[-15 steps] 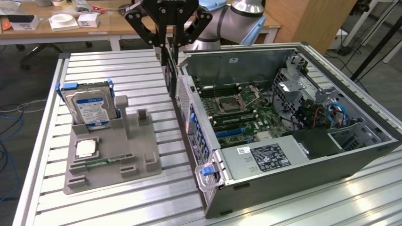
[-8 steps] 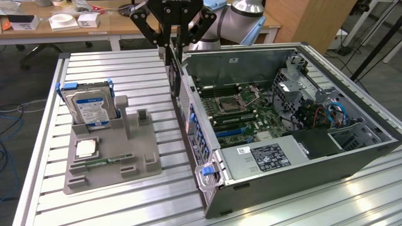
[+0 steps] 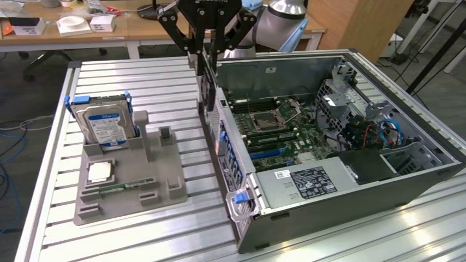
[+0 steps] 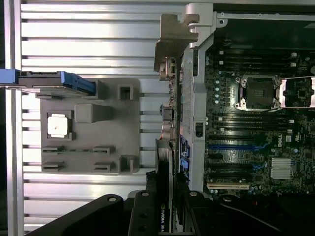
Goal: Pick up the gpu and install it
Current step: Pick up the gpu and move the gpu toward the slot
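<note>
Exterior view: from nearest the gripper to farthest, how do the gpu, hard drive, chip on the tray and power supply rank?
1. gpu, held in the gripper.
2. hard drive, upright at the far end of the tray, exterior view's left.
3. chip, flat on the tray, closer to the camera.
4. power supply, inside the case, exterior view's right.

exterior view | free: bare surface (image 3: 138, 82) upper left; strip between grey tray (image 3: 149, 169) and case (image 3: 364, 191) | blocked: upright hard drive (image 3: 106, 128) left; graphics card (image 3: 207, 93) in jaws at case wall
</note>
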`<state>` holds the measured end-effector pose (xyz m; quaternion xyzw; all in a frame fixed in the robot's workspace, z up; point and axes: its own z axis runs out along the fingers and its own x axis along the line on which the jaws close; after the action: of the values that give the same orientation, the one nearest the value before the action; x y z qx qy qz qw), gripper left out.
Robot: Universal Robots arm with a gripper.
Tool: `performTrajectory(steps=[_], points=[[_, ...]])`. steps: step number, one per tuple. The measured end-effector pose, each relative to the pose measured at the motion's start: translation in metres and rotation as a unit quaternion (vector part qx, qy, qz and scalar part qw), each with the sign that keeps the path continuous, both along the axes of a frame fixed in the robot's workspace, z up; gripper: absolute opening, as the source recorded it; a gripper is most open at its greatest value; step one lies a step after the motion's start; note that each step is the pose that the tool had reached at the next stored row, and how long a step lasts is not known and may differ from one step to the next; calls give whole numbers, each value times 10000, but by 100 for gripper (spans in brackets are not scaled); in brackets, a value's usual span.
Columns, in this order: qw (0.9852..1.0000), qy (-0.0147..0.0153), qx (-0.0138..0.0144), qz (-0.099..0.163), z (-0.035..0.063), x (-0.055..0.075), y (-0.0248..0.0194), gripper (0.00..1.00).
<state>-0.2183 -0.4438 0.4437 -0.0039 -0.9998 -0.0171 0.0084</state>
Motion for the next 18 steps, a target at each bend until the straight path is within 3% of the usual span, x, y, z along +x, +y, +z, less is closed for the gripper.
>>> performTrajectory(steps=[18], points=[[10000,0,0,0,0,176,0,26]])
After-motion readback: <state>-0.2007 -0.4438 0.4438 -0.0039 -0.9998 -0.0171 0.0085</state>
